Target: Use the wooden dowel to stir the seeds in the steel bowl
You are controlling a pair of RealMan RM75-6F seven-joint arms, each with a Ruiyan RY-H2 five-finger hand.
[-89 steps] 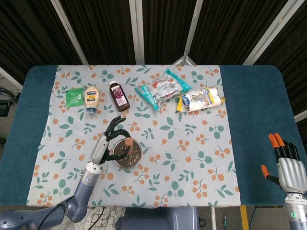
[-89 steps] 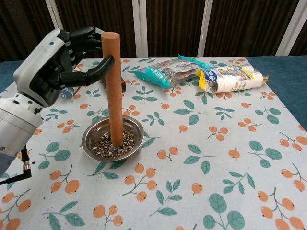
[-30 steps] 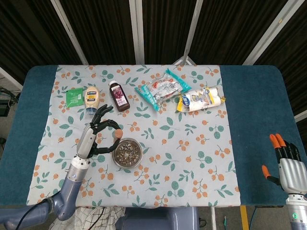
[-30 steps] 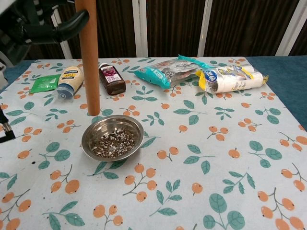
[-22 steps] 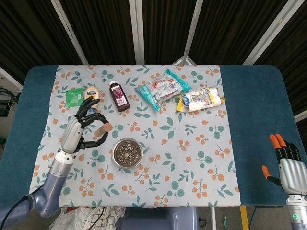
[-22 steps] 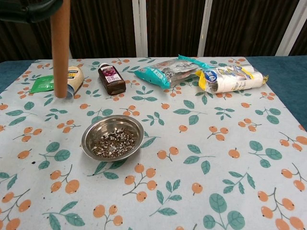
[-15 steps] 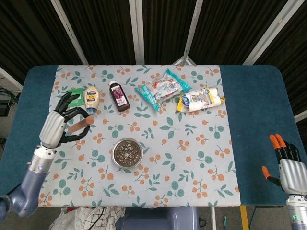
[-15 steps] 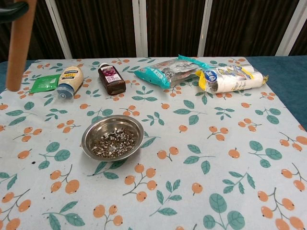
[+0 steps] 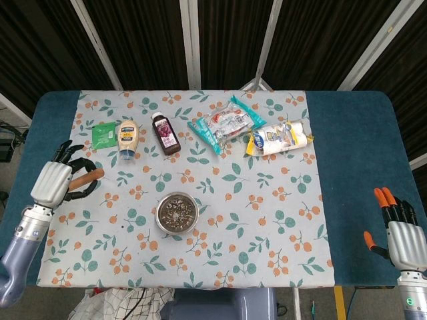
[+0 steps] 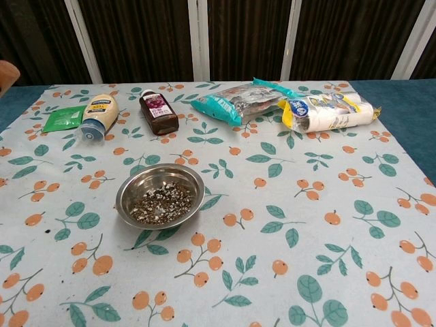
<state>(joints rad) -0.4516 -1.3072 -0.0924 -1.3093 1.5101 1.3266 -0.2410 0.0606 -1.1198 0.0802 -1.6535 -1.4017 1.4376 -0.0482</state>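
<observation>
Head view: the left hand [image 9: 52, 183], at the surface's left edge, grasps the wooden dowel [image 9: 87, 178] in its fingers, well left of the steel bowl [image 9: 177, 213] of seeds [image 9: 177, 211]. The right hand [image 9: 399, 230] hangs near right, fingers released. Chest view: the bowl sits centre-left; the dowel's tip shows at the left edge.

Left hand [image 9: 53, 181]: pale grey shell, black fingers, on a blue-grey forearm. Right hand [image 9: 399, 233]: grey back, black fingers, orange fingertips.
</observation>
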